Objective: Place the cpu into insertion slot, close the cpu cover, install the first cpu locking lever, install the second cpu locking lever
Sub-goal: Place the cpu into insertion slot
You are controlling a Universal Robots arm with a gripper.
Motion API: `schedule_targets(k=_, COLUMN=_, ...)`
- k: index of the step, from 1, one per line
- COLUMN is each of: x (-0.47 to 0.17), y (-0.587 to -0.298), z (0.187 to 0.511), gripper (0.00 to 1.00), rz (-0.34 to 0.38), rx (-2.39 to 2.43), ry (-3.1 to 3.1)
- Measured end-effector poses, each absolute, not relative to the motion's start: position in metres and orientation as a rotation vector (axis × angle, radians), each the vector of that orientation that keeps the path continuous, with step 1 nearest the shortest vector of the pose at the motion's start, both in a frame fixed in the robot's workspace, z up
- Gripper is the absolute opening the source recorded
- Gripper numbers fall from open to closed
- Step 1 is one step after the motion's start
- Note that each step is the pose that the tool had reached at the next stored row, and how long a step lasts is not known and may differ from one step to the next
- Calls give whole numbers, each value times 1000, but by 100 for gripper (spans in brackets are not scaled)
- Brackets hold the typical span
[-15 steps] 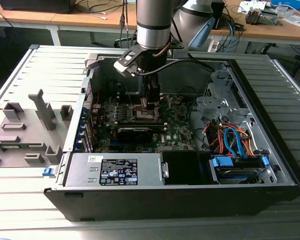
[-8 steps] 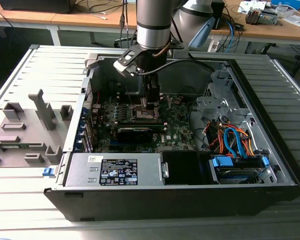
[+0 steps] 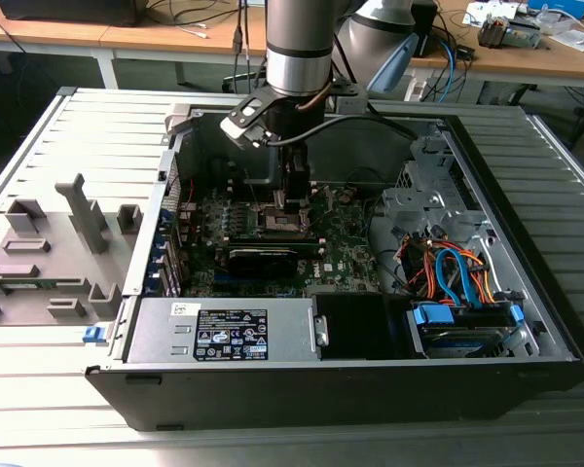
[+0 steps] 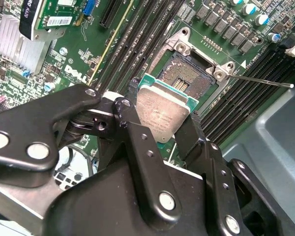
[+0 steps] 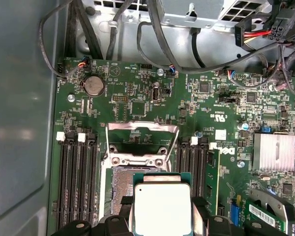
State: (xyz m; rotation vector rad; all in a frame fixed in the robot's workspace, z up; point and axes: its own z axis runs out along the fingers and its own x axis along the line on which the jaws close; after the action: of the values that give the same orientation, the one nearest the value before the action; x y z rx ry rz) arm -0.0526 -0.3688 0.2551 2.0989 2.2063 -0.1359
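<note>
My gripper [image 4: 162,120] is shut on the cpu [image 4: 163,112], a small square chip with a pale silver top, clamped by two opposite edges. The chip hangs tilted just above the open insertion slot [image 4: 186,77], overlapping its near edge. In the first wrist view the cpu [image 5: 162,205] covers part of the slot [image 5: 119,183], with my gripper [image 5: 162,219] around it. The cpu cover [image 5: 141,129], a thin metal frame, stands flipped up behind the slot. A thin locking lever [image 4: 265,81] sticks out sideways, unlatched. In the exterior view my gripper [image 3: 292,206] reaches down onto the motherboard [image 3: 346,255].
Black memory slots [image 5: 77,182] flank the socket on both sides. A finned heatsink [image 5: 274,152] and a long black card [image 3: 263,259] lie nearby. Cables [image 3: 448,272] and a drive cage fill the case's right; the power supply [image 3: 224,331] sits along the front wall.
</note>
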Motion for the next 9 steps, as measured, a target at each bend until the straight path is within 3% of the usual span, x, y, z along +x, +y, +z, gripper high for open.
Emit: schedule_targets(k=9, x=-53, y=-369, z=255, gripper=55, rz=-139, rx=2116, ry=2189)
